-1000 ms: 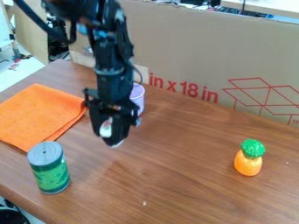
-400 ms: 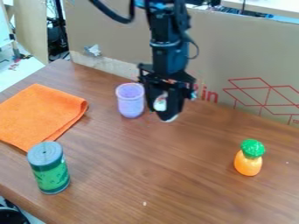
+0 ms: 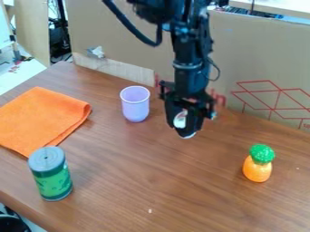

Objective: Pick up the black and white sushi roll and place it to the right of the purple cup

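**White object clamped near back edge**

The gripper [image 3: 185, 129], jaws closed on a white object [image 3: 180, 119], hangs toward the table's [image 3: 154, 176] back edge. Likely a carrying step; setting down would call for steady lowering before release.

Probably a robotics lab: a wooden table [image 3: 200, 190] backed by cardboard [image 3: 254, 59], with cables [image 3: 60, 31] behind
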`<state>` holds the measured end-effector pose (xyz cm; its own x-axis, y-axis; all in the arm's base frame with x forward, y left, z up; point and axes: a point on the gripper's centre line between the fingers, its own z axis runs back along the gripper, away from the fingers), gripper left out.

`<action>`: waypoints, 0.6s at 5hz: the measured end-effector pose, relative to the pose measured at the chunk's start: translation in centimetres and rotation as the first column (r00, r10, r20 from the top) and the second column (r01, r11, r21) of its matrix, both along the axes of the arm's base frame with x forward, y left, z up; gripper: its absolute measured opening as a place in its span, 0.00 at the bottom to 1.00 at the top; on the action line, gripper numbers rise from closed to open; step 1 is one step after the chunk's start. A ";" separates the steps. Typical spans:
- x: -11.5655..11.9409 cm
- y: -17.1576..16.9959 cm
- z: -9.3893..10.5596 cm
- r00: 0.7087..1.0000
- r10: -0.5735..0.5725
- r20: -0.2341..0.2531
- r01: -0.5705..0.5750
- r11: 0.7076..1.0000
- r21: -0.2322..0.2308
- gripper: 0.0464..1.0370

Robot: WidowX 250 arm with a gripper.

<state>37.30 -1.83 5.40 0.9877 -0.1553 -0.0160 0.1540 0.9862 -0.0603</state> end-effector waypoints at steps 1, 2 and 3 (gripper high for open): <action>1.3 -0.2 -1.6 0.998 0.058 0.033 -0.058 0.998 -0.009 0.55; 3.1 -0.4 -1.7 0.996 0.073 0.045 -0.072 0.997 -0.029 0.55; 3.7 -0.5 -1.7 0.998 0.065 0.015 -0.065 0.997 -0.033 0.61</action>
